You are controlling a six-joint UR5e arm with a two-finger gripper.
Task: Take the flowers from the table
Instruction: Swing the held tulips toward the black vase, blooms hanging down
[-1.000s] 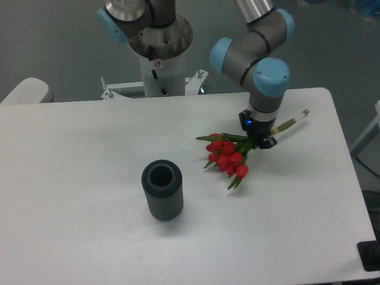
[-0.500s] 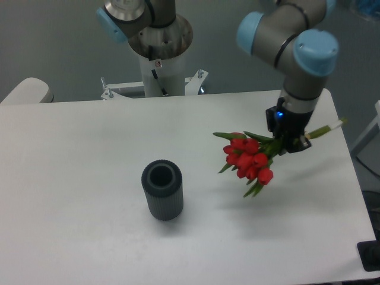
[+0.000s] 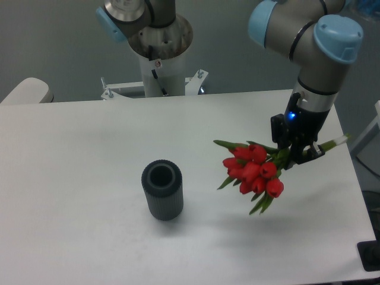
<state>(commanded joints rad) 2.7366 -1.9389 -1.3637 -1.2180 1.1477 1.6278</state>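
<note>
The tool (image 3: pixel 295 155) covers the flowers' (image 3: pixel 255 170) middle stems; the arm's upper links run off the top edge.

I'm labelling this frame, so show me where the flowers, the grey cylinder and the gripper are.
flowers (image 3: pixel 254 169): fixed camera, on the red tulip heads.
grey cylinder (image 3: pixel 163 199): fixed camera, on its ribbed side.
gripper (image 3: pixel 295 155): fixed camera, between the fingertips at the stems.

Matte white table (image 3: pixel 89 154); dark grey ribbed, matte cylinder (image 3: pixel 162 190); arm (image 3: pixel 309 41) of smooth grey metal with glossy blue plastic caps.

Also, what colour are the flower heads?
Red, on the flowers, clear in the fixed camera view.
</note>
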